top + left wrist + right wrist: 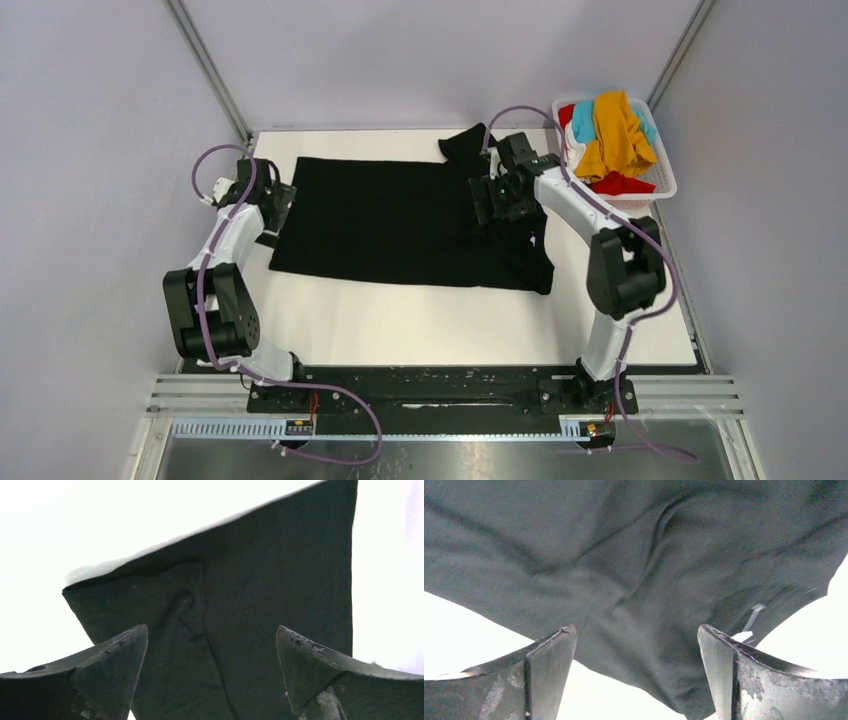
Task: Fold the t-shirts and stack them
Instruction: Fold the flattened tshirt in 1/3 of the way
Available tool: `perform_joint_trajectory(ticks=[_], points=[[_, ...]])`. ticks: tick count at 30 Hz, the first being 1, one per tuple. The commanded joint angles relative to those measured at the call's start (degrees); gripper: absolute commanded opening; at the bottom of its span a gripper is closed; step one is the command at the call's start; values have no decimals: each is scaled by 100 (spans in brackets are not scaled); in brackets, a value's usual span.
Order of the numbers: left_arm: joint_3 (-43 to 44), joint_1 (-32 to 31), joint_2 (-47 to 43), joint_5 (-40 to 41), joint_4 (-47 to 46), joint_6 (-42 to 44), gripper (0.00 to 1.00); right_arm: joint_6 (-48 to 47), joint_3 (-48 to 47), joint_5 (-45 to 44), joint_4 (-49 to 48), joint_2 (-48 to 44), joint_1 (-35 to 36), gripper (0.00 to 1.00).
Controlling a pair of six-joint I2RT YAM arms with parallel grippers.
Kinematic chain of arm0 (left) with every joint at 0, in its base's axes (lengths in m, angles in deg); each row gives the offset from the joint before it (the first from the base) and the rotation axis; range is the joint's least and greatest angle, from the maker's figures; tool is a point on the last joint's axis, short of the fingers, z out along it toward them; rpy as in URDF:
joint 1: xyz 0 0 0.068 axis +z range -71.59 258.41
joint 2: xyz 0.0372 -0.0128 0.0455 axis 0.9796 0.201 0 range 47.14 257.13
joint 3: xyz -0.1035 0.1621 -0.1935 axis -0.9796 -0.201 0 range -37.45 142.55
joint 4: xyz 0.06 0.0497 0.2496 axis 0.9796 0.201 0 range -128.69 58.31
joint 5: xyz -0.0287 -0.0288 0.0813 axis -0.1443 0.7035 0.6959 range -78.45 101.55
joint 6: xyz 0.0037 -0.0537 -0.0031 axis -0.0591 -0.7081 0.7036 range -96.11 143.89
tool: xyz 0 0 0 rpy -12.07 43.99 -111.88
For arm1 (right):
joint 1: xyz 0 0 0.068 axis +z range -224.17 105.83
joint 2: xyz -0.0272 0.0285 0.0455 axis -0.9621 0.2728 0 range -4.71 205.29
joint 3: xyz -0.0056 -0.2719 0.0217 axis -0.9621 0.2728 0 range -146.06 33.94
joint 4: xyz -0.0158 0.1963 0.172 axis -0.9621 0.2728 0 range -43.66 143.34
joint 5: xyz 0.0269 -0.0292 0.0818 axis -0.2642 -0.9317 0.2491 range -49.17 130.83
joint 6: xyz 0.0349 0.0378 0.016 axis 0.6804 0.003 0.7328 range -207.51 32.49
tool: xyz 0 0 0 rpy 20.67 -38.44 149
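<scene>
The large black t-shirt (400, 220) lies spread on the white table, bunched at its right end, one sleeve poking out at the back. My left gripper (275, 205) is open over the shirt's left edge; the left wrist view shows the black fabric (240, 595) between its spread fingers (115, 665). My right gripper (497, 205) is open over the bunched right part; the right wrist view shows wrinkled fabric (639, 580) and its fingers (549, 670) apart. The mustard-orange (615, 130), teal-blue (582, 122) and red (620, 183) t-shirts lie heaped in the basket.
The white slotted basket (662, 180) stands at the back right corner of the table. White table surface (400, 320) lies in front of the shirt. Grey walls enclose the table at the back and sides.
</scene>
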Motion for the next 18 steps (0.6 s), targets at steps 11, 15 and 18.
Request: perform_joint_trajectory(ticks=[11,15,18], points=[[-1196,-26,-920,-1144,-644,1001,99,1266,1879,2030,-1963,-580,366,99],[-1406,-31,-1194,-1041,-668,1012,99,1591,1715,1613,-2611,-196,429,99],[-1432,-25,-1328,-982,-602,1041,99,1703,1236,1289,-2534,275,449,99]])
